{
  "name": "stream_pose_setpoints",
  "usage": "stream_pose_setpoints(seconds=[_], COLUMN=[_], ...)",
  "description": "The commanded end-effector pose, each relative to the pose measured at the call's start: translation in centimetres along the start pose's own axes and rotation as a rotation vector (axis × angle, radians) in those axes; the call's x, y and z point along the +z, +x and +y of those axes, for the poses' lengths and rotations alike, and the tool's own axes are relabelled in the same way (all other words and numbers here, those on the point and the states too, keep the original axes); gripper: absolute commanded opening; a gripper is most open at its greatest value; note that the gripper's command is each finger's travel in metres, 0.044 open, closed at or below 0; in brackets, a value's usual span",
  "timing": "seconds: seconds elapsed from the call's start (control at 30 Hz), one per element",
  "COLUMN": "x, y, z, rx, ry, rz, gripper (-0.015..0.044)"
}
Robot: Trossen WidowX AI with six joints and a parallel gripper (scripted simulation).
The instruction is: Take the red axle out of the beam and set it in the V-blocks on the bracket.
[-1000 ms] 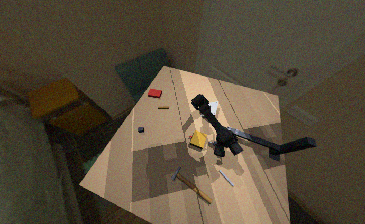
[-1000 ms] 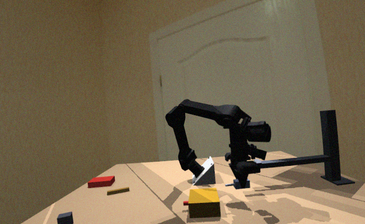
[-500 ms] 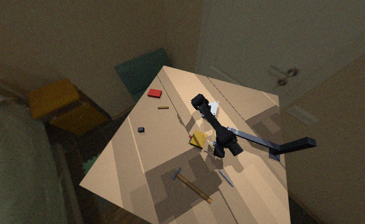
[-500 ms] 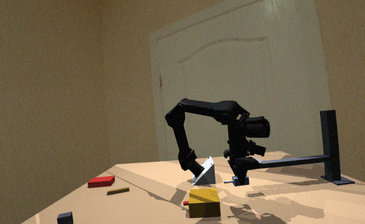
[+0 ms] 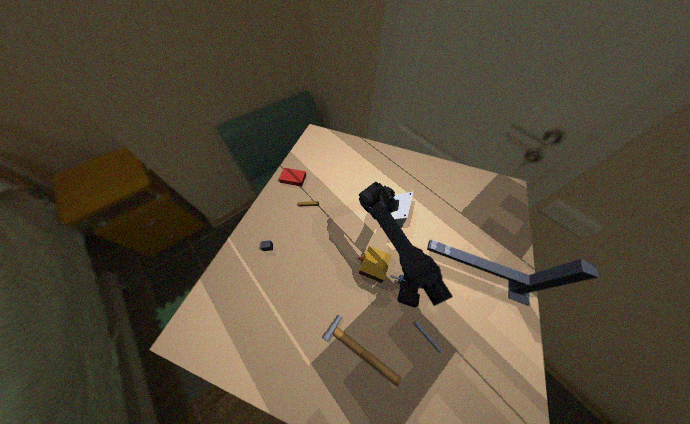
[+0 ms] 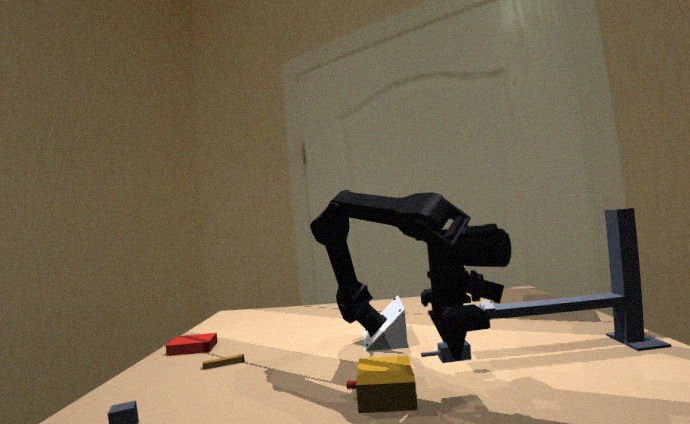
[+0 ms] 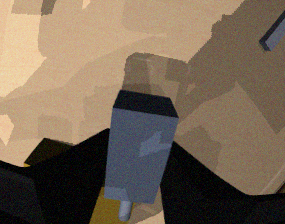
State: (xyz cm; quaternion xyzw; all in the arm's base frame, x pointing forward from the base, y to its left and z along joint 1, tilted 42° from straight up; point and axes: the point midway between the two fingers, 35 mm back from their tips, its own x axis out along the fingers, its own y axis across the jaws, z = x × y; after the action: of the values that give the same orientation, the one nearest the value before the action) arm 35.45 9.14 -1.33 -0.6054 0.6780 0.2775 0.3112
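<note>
Brown walls (image 5: pixel 179 63) (image 6: pixel 232 158) frame your surface (image 5: pixel 232 310) (image 6: pixel 284 331) (image 7: pixel 73 70); the tool (image 5: pixel 402 280) (image 6: pixel 458 352) (image 7: pixel 137 140), partly closed, grips a pinned grey block (image 5: pixel 396 277) (image 6: pixel 447 351) (image 7: pixel 143 150) beside the yellow block (image 5: pixel 377 259) (image 6: pixel 385 395) (image 7: pixel 104 209), whose protruding red rod (image 5: pixel 360 258) (image 6: pixel 351 384) seems light, stiff, best pulled by its end.

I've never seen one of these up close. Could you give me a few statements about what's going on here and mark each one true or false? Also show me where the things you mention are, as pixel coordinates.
1. The claw (image 6: pixel 458 358) (image 7: pixel 137 140) is gripping a blue-gray block with a thin pin (image 6: pixel 445 351) (image 7: pixel 140 155). True.
2. The red axle (image 5: pixel 360 258) (image 6: pixel 351 384) is out of the yellow block (image 5: pixel 375 263) (image 6: pixel 386 387). False: its end sticks out of one side.
3. The hammer (image 5: pixel 366 353) lies on the table (image 5: pixel 263 294). True.
4. The red box (image 5: pixel 292 176) (image 6: pixel 191 344) stands on the yellow block. False: it lies on the table.
</note>
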Motion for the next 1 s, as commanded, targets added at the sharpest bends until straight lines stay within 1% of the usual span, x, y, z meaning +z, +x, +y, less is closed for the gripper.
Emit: stream_pose_setpoints(seconds=[0.0, 0.97], x=[0.0, -0.1], y=[0.9, 5.7], z=[0.0, 0.0], rx=[0.004, 0.004], ry=[-0.007, -0.007], rz=[0.008, 0.009], gripper=[0.0, 0.0])
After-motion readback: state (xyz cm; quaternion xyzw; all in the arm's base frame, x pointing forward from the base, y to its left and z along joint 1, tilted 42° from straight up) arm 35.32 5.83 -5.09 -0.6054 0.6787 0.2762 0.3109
